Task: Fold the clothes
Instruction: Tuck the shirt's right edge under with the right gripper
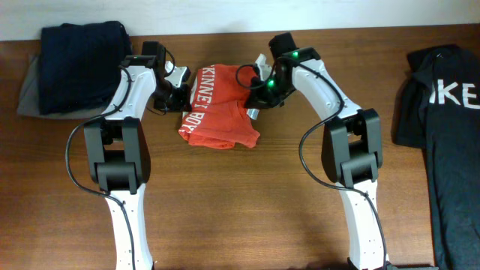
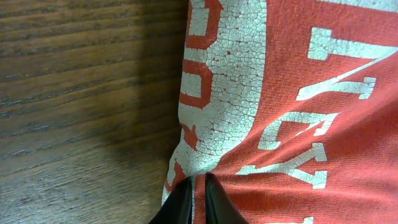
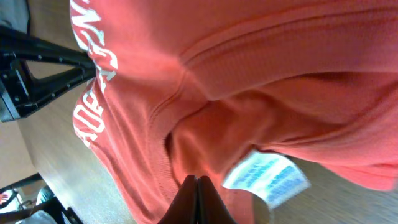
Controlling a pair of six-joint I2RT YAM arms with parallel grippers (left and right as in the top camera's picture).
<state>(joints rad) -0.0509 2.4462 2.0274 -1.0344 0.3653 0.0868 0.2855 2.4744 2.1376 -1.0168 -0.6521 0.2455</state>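
desk [image 1: 225,195]: wooden, under the T-shirt | T-shirt [image 1: 221,116]: orange-red, crumpled, cracked white lettering [image 2: 236,93] facing up, between the 2 arms | left pincer [image 2: 198,185]: clamped on T-shirt's left edge | right pincer [image 3: 196,183]: tips together against T-shirt's collar | white label [image 3: 267,177]: inside collar

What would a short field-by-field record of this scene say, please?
garment: orange-red T-shirt, crumpled and partly folded, white lettering facing up
location: middle of the wooden table, between the two arms
left jaws: shut on a pinch of the T-shirt's lettered edge
right jaws: shut and empty, at the fabric near the white label
other items: dark folded garment at far left; black garment with white letters at far right
task status: fold not yet finished
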